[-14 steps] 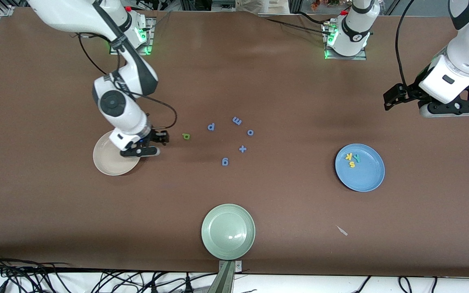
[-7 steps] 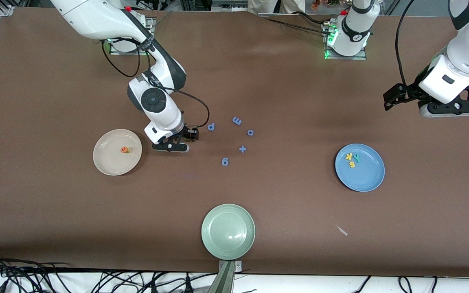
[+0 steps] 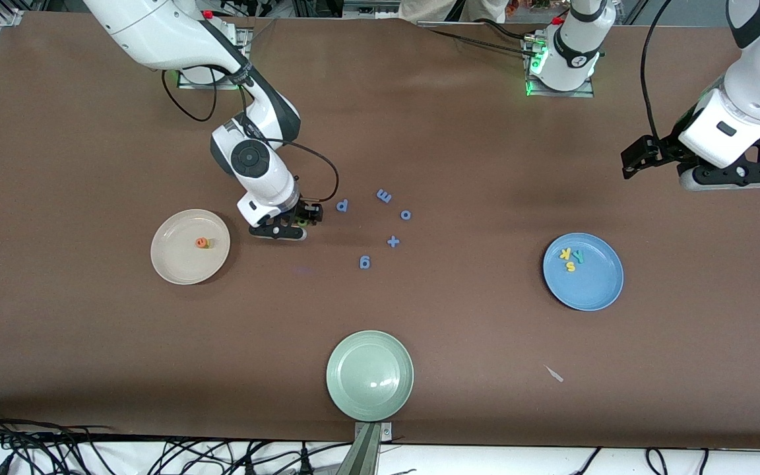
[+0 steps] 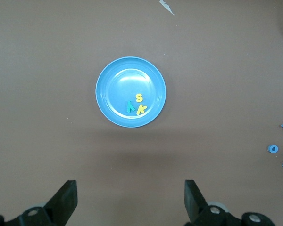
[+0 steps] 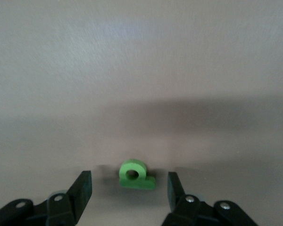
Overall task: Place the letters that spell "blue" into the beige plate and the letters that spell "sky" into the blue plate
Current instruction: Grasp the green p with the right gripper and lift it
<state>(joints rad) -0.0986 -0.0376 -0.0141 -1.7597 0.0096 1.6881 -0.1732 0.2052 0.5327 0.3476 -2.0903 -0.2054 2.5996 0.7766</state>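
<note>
The green "b" (image 5: 136, 175) lies flat on the brown table between the beige plate (image 3: 175, 267) and the loose blue letters. My right gripper (image 5: 129, 188) is low over it, open, one finger on each side and neither touching it; its hand (image 3: 287, 229) covers most of the letter in the front view. An orange "e" (image 3: 202, 243) with a yellow letter against it lies in the beige plate. The blue plate (image 4: 108, 80) holds the yellow "s" (image 4: 138, 98), yellow "k" (image 4: 141, 109) and teal "y" (image 4: 130, 107). My left gripper (image 3: 733, 175) waits open, high at the left arm's end of the table.
Several all-blue letters lie mid-table: a "p" (image 3: 342, 206) closest to the right gripper, an "m" (image 3: 384, 195), an "o" (image 3: 406, 214), a plus (image 3: 392, 241) and a "g" (image 3: 364, 262). A pale green plate (image 3: 369, 375) sits near the front edge, a white scrap (image 3: 554, 374) beside it.
My right gripper left the beige plate, uncovering the orange "e" there, and swung over the green "b", settling lower around it. The left arm stayed still.
</note>
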